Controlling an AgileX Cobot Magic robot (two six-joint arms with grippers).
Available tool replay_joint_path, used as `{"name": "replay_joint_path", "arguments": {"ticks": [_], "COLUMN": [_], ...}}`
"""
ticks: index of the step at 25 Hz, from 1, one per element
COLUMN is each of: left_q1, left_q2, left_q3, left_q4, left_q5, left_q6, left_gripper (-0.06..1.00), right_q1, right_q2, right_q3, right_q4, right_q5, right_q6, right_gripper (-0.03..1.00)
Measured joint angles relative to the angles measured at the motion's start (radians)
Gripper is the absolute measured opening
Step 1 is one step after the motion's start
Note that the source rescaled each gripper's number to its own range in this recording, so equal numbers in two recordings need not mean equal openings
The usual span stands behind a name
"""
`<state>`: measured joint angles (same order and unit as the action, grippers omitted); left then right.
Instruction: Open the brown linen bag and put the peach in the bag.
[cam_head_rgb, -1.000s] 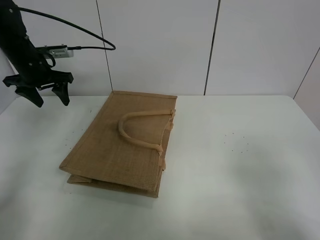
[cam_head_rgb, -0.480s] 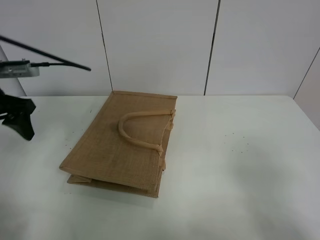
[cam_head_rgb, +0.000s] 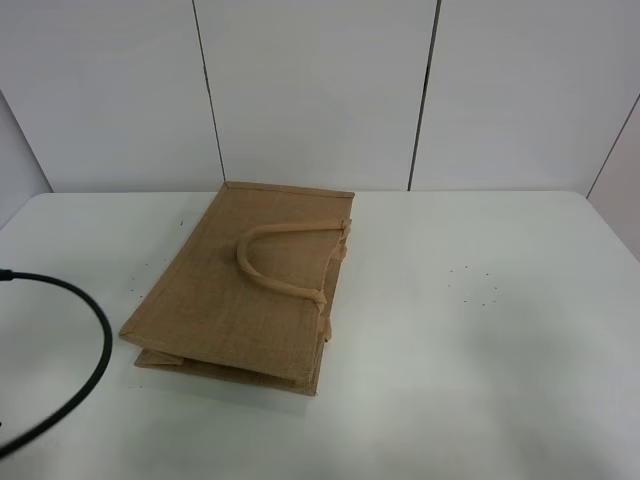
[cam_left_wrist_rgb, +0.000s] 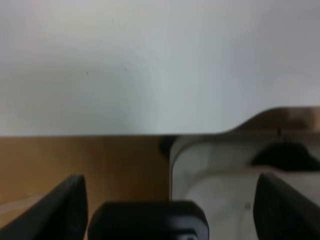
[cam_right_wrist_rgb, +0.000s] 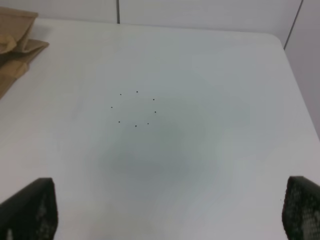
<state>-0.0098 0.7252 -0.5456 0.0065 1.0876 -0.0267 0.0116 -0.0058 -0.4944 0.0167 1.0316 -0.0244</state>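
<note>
The brown linen bag (cam_head_rgb: 240, 300) lies flat and closed on the white table (cam_head_rgb: 470, 330), left of centre, with one beige loop handle (cam_head_rgb: 262, 262) resting on its top face. A corner of the bag shows in the right wrist view (cam_right_wrist_rgb: 14, 37). The peach is out of view in every frame. My left gripper (cam_left_wrist_rgb: 170, 186) is open and empty, over the table's edge, far from the bag. My right gripper (cam_right_wrist_rgb: 171, 194) is open and empty above bare table to the right of the bag. Neither gripper shows in the exterior high view.
A black cable (cam_head_rgb: 96, 345) loops over the table's front left corner. A ring of small dark specks (cam_right_wrist_rgb: 135, 107) marks the table right of the bag. The left wrist view shows the table's rim and a wooden floor (cam_left_wrist_rgb: 75, 155) below it.
My left arm has swung left and down out of the exterior high view; only its cable shows there now. The bag has not moved.
</note>
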Motion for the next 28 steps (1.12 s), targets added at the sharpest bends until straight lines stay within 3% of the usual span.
{"name": "replay_joint_path", "arguments": {"ticks": [16, 28], "left_q1": [0.000, 0.000], "left_q2": [-0.703, -0.729], "left_q3": [0.041, 0.041], "left_q4": [0.000, 0.000], "left_q5": [-0.035, -0.035], "left_q6": [0.015, 0.016], "left_gripper": [0.96, 0.96], "right_q1": [0.000, 0.000], "right_q2": [0.000, 0.000], "right_q3": [0.000, 0.000], "right_q4": [0.000, 0.000], "right_q5": [0.000, 0.000], "right_q6": [0.000, 0.000], "right_gripper": [1.00, 1.00]}}
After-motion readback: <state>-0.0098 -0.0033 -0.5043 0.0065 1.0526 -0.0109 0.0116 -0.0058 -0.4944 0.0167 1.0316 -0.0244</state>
